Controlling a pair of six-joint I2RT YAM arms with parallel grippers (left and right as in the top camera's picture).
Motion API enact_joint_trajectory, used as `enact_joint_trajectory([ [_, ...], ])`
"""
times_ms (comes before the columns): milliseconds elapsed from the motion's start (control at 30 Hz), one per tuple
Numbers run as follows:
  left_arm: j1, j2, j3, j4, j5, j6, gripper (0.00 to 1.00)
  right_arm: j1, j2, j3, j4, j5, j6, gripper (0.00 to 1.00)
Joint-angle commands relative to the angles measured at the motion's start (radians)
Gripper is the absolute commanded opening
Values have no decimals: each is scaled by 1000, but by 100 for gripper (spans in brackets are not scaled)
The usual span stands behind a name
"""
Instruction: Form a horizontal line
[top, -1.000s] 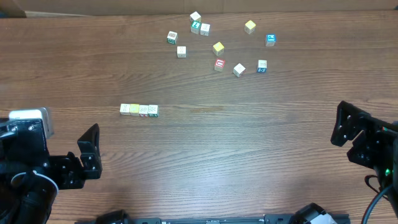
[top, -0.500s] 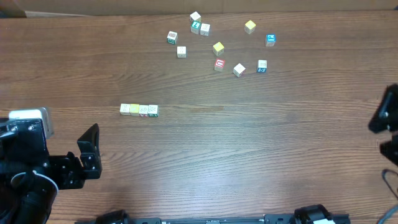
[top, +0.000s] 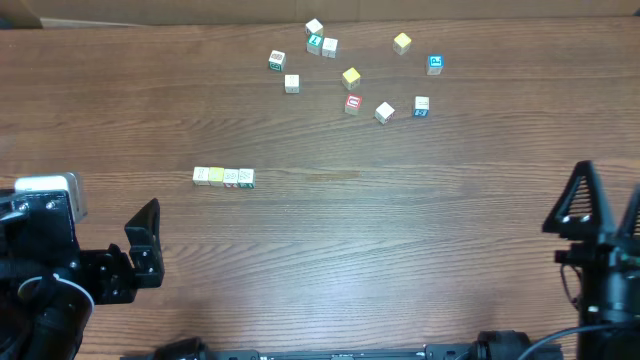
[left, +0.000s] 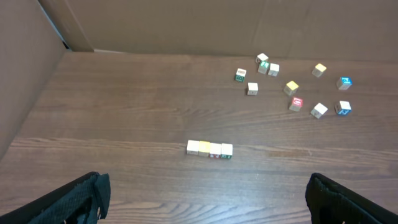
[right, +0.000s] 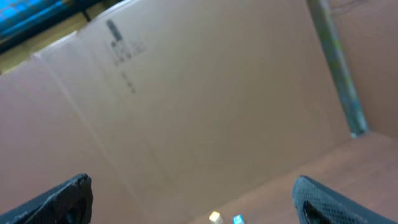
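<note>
Tabletop (top: 400, 220): brown wood grain.
Left gripper (left: 205, 183): jaws wide apart, empty, near-left corner.
Right gripper (right: 191, 186): jaws apart, empty, by the right edge.
Line (top: 223, 177): four cubes touching, left of centre — apparently complete; keep both arms clear.
Loose cubes (top: 352, 77): far edge — leave alone.

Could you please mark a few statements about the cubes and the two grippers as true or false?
1. A row of four cubes sits side by side on the table. True.
2. A gripper holds a cube. False: the left gripper is open and empty, apart from the row.
3. A red-marked cube is in the row. False: the red-marked cube lies among the loose cubes.
4. The loose cubes lie beyond the row, toward the table's far edge. True.
5. One gripper is shut. False: the right gripper is open too.
</note>
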Motion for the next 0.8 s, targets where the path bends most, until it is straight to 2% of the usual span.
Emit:
enact_joint_trajectory([
  [0, 0, 3, 2, 4, 11, 9, 100, -11, -101, -166, 136, -94, -34, 100],
  [133, 0, 3, 2, 4, 11, 9, 100, -31, -184, -344, 329, -152, -34, 100],
  [333, 0, 3, 2, 4, 11, 9, 100, -43, -309, -612, 520, -151, -34, 100],
  [500, 0, 3, 2, 4, 11, 9, 100, -42, -320, -746, 589, -147, -34, 100],
  [767, 0, 3, 2, 4, 11, 9, 100, -42, -320, -840, 586, -89, -34, 100],
])
